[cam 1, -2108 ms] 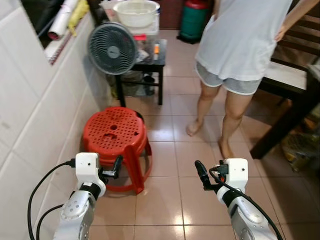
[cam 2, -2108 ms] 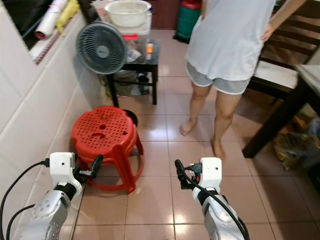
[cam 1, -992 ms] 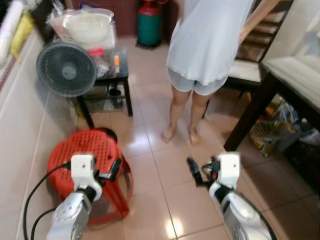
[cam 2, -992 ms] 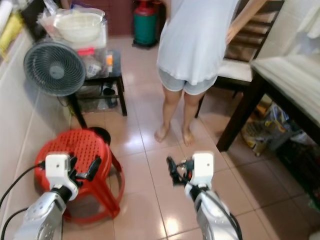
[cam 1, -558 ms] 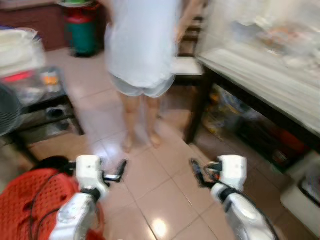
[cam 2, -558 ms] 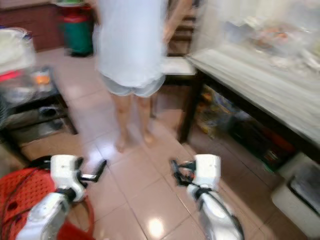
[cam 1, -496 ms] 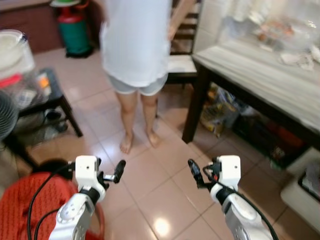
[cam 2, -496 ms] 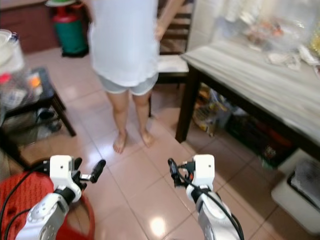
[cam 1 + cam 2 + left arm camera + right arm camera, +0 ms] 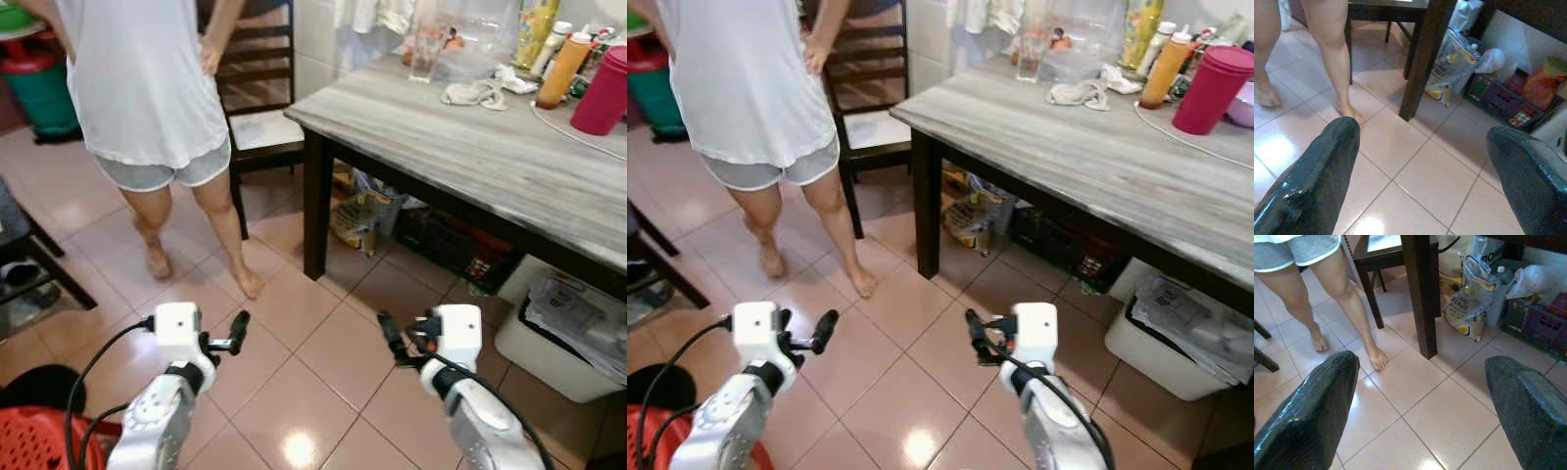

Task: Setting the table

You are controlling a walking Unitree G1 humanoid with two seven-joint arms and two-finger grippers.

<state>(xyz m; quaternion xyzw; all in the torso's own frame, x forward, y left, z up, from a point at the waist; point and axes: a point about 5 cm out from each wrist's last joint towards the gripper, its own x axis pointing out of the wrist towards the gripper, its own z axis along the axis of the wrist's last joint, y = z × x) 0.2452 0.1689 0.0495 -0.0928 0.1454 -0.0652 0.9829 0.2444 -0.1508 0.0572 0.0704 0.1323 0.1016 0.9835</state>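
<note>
Red plastic stool: I am seeing the perforated red plastic stool [image 9: 34, 448] sitting at the far left, low by my left arm, with a black cable crossing in front of it.
Left gripper: I am holding my left gripper [image 9: 237, 331] out over the glossy pink floor tiles [image 9: 294, 392]; in its wrist view the two black fingers [image 9: 1312, 186] are standing wide apart with nothing between them.
Person: A person in a white shirt and grey shorts [image 9: 147, 108] is standing barefoot on the tiles ahead of my left arm, facing me, one hand [image 9: 209, 56] resting on the hip.
Dark wooden chair: A dark wooden chair with a pale seat [image 9: 260, 127] is standing just behind the person, beside the table's near corner.
Right gripper: I am holding my right gripper [image 9: 388, 338] at the same height as the left, over bare tiles; its wrist view shows the fingers [image 9: 1308, 416] spread wide and empty.
Grey wood-grain table: The grey wood-grain table on dark legs [image 9: 470, 157] is sitting ahead and to the right, well apart from both grippers.
Table's far edge: A crumpled pale cloth [image 9: 475, 93], a clear glass [image 9: 423, 54], an orange bottle [image 9: 563, 70] and a tall pink plastic tumbler [image 9: 600, 90] are standing there.
Under the table: Printed sacks [image 9: 1469, 303] and a dark crate [image 9: 1496, 98] are lying there, and a white plastic bin [image 9: 554, 338] is sitting at the right.
</note>
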